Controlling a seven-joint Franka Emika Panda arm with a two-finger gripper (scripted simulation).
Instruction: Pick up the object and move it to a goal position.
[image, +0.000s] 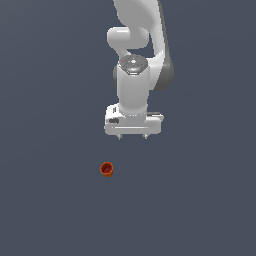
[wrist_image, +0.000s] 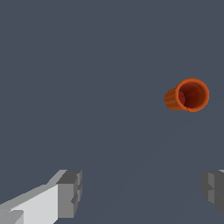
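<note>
The jaws are held wide apart and empty, set clear of the orange-red cup (image: 106, 169) (wrist_image: 187, 95), presumably readied for approach

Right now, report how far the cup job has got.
Done: nothing visible yet. The orange-red cup sits on the floor, untouched. In hand: the gripper hangs open above and apart from it, empty. Left: align, descend, grasp, lift and carry to the goal, which the views don't show.

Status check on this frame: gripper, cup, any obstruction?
Gripper open, empty, clear of the surface. Orange-red cup sits apart from it, toward the exterior view's left, not grasped. Nothing between them.
</note>
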